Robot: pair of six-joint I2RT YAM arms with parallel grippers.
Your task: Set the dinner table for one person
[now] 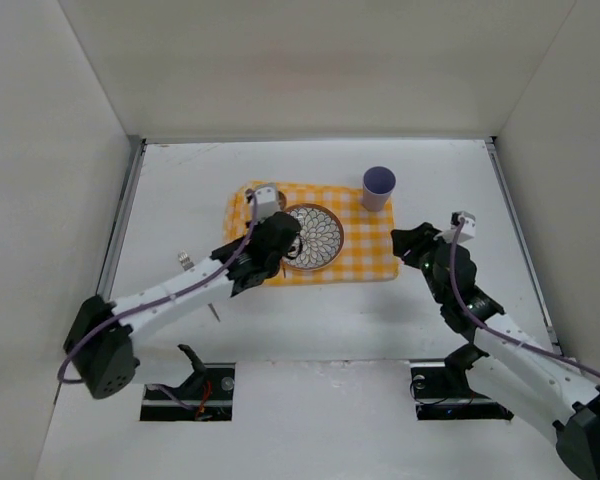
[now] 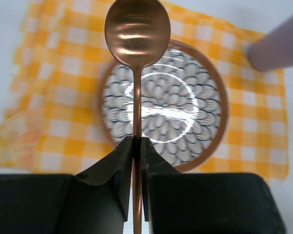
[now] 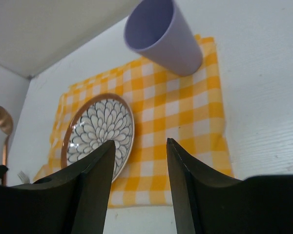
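Note:
On the white dinner table lies a yellow-and-white checked cloth with a round petal-patterned plate on it. A lilac cup stands upright at the cloth's far right corner. My left gripper hovers over the plate's left edge. In the left wrist view it is shut on the handle of a copper spoon, whose bowl points out over the plate. My right gripper is open and empty just right of the cloth; its view shows the cup and plate ahead.
A thin metal piece, perhaps a fork, lies on the table left of the cloth, mostly hidden under my left arm. White walls enclose the far side and both sides. Metal rails run along the side edges.

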